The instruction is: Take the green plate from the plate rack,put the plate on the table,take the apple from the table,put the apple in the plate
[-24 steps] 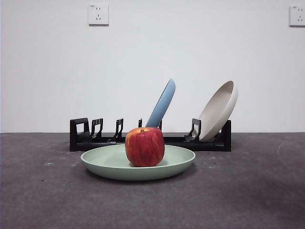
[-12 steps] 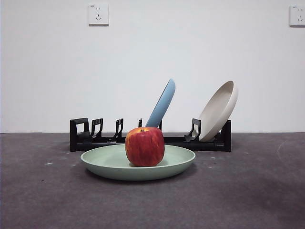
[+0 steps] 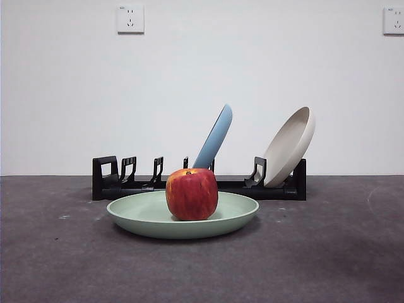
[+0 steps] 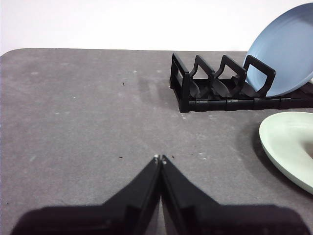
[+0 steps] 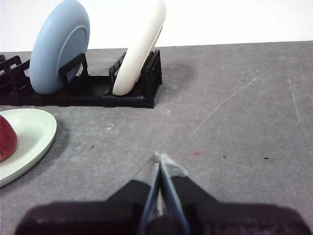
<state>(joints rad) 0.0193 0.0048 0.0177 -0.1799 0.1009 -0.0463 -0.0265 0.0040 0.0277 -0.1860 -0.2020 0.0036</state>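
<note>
Nothing moved; both tools (image 4: pixel 160 157) (image 5: pixel 159 155) closed, idle.

The left gripper (image 4: pixel 161 157) hangs low over the desk (image 4: pixel 88 122), near the rack's (image 4: pixel 195 88) end and well apart from it. Its two black jaws are pressed together, the tips meeting at one point with nothing between them. The right gripper (image 5: pixel 160 156) hangs low over the desk on the rack's other side, off from the rack's far end. Its jaws are closed too, tips touching, and they grip nothing. Neither arm shows in the front view; both are clear of the rack.
</note>
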